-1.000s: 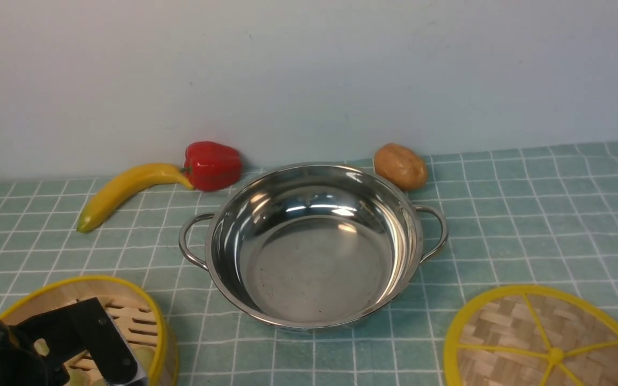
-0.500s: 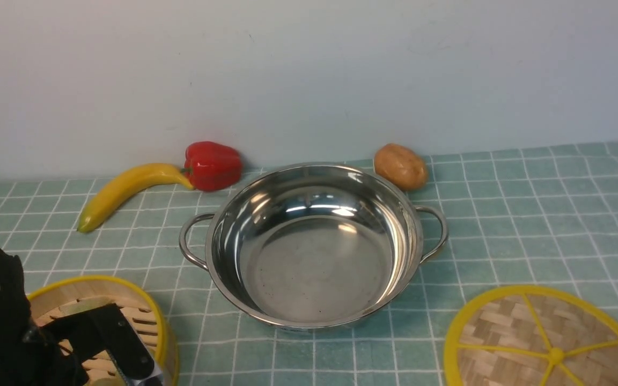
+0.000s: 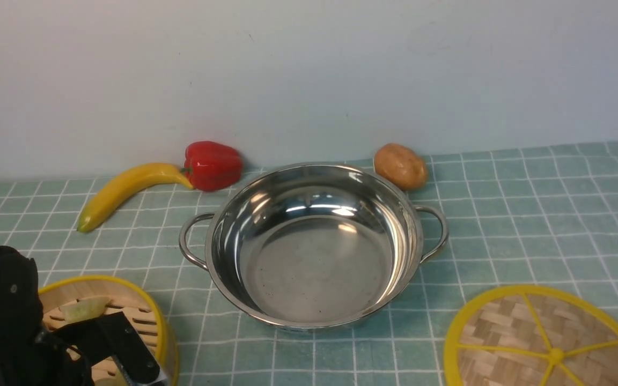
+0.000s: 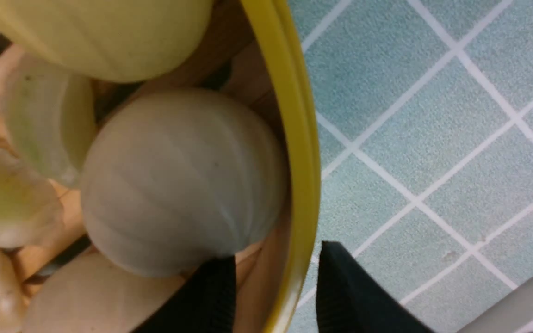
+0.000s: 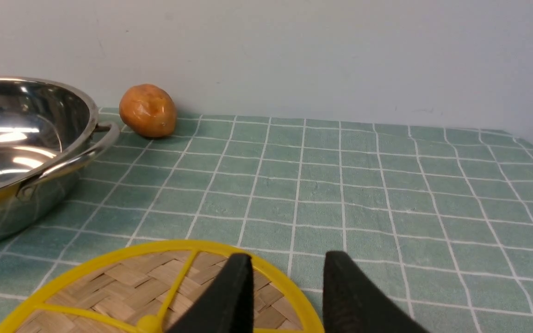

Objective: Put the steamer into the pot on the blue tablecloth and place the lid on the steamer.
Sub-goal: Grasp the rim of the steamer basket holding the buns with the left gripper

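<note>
steamer (image 3: 106, 279): near-left on the blue tablecloth (image 3: 529, 214), beside the pot (image 3: 314, 268), not in it; dumplings (image 4: 178, 180) inside.
left fingers (image 4: 211, 300): spread, straddling the steamer's yellow rim, one inside, one outside; not pinching yet.
right fingers (image 5: 234, 296): spread, empty, in the air short of the lid (image 3: 547, 343).
handling: probably light, stiff bamboo; pinch the thin wall at the rim and keep it level, or the dumplings may shift.
</note>
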